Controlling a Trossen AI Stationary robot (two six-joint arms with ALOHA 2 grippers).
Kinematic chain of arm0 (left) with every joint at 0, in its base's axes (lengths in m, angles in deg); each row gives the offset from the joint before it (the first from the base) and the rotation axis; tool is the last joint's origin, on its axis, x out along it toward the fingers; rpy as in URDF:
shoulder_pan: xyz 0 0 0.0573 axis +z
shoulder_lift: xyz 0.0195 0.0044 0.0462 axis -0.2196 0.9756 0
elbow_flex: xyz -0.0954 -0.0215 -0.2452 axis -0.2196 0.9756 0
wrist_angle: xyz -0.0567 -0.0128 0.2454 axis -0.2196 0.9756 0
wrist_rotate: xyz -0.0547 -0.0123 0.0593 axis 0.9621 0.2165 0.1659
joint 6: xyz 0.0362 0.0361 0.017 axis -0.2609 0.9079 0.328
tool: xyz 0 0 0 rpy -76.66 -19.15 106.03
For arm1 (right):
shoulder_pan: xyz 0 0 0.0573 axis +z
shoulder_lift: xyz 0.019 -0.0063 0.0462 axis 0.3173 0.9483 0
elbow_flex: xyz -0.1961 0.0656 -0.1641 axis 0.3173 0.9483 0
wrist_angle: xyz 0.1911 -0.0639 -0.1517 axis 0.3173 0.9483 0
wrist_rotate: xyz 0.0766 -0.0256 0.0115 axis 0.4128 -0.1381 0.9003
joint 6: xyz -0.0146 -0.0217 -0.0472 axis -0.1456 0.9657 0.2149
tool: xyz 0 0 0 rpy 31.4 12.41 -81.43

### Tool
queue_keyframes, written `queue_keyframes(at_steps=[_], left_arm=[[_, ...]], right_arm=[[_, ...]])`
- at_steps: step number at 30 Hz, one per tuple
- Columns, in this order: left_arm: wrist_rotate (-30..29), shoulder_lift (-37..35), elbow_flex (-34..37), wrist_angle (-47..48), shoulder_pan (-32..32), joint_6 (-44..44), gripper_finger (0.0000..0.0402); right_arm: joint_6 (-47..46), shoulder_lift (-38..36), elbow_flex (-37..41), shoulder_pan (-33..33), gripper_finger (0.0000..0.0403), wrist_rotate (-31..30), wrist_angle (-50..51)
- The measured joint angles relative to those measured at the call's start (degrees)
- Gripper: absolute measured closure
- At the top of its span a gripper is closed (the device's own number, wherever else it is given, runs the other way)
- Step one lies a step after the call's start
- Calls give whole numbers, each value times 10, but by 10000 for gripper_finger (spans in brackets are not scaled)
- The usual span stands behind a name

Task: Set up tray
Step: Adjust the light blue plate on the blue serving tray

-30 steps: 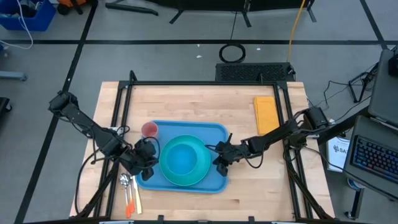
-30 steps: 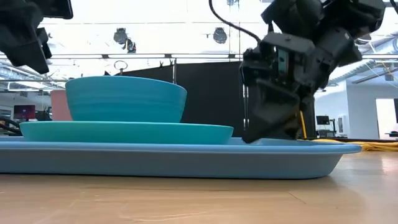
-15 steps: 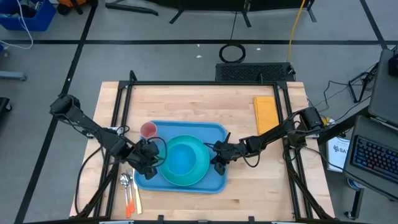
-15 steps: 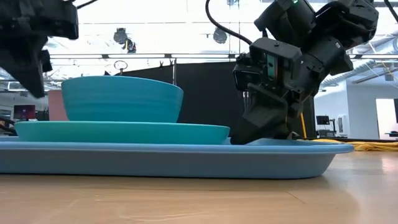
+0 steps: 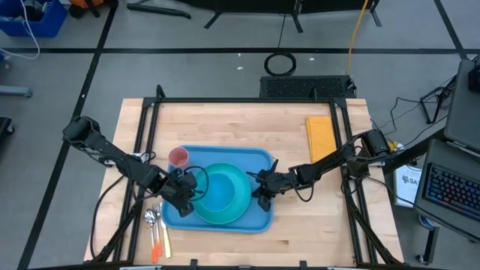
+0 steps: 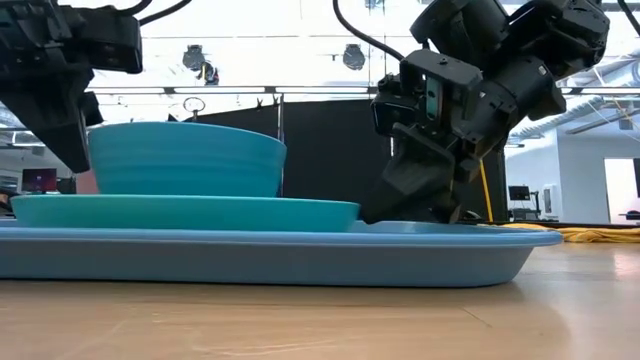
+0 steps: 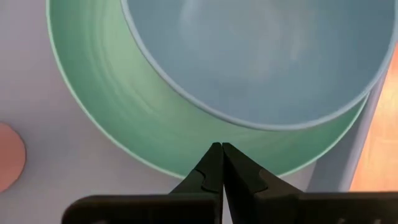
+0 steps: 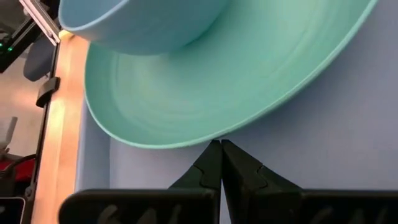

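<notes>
Two grippers flank the plate (image 5: pixel 221 195) on my screens, each with its fingers pressed together on nothing. My left gripper (image 7: pixel 217 163) hovers over the plate's rim near the tray's left edge; my right gripper (image 8: pixel 216 159) rests low on the tray (image 5: pixel 259 217) at the plate's right rim, probably to nudge it. That smooth blue plastic tray lies toward the table's front edge, carrying the glossy cyan plate with a round blue bowl (image 6: pixel 180 160) on it.
</notes>
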Motion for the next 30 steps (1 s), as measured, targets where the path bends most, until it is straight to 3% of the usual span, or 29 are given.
queue_keyframes(at_steps=[10,19,23,30], left_arm=[[-11,0,0,0,0,0,398],[-20,0,0,3,0,-5,390],[-24,-2,0,8,-10,-10,397],[-64,-19,0,9,-31,-15,371]], right_arm=[[40,7,0,0,403,-21,-32],[26,53,-2,-13,403,24,-79],[23,42,0,-12,403,39,-76],[45,1,0,-7,403,53,-60]])
